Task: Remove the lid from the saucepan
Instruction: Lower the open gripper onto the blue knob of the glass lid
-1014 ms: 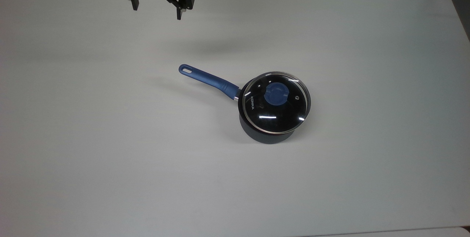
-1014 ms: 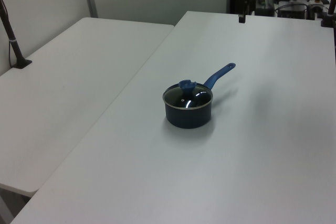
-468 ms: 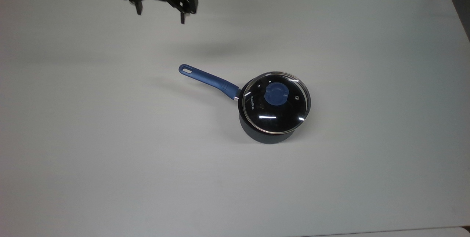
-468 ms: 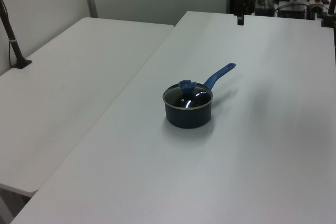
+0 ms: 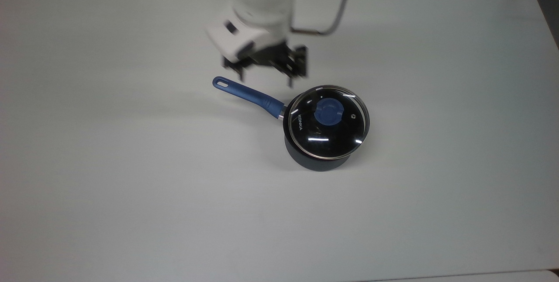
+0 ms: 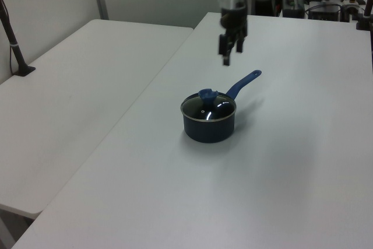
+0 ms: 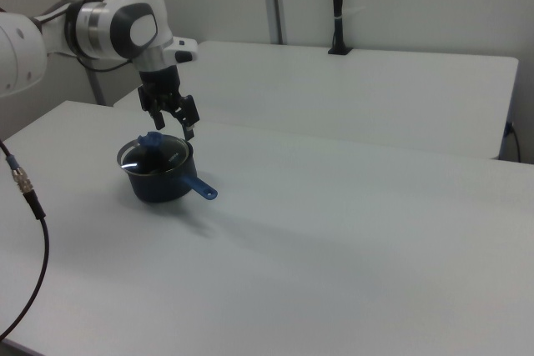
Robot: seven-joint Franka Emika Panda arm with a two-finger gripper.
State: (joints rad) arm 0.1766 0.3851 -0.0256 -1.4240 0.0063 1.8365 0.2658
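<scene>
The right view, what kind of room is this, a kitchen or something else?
Probably a robotics lab or test room, not a kitchen. A white robot arm with a black pincer, open, hangs over a lone saucepan on plain white tables, with partition walls behind.

The top view looks steeply down on the white tabletop (image 5: 131,186), its far edge running along the frame's top and the saucepan (image 5: 325,138) right of centre. The left view stands farther off, near one corner, and looks obliquely along the tabletop (image 6: 175,202) toward its cluttered far edge, with a second table (image 6: 70,103) on the left view's left. The right view looks down across the tabletop (image 7: 334,248) from the side, toward a wall. All three share the saucepan, its lid (image 5: 327,121) and the gripper (image 5: 265,72) above.
</scene>
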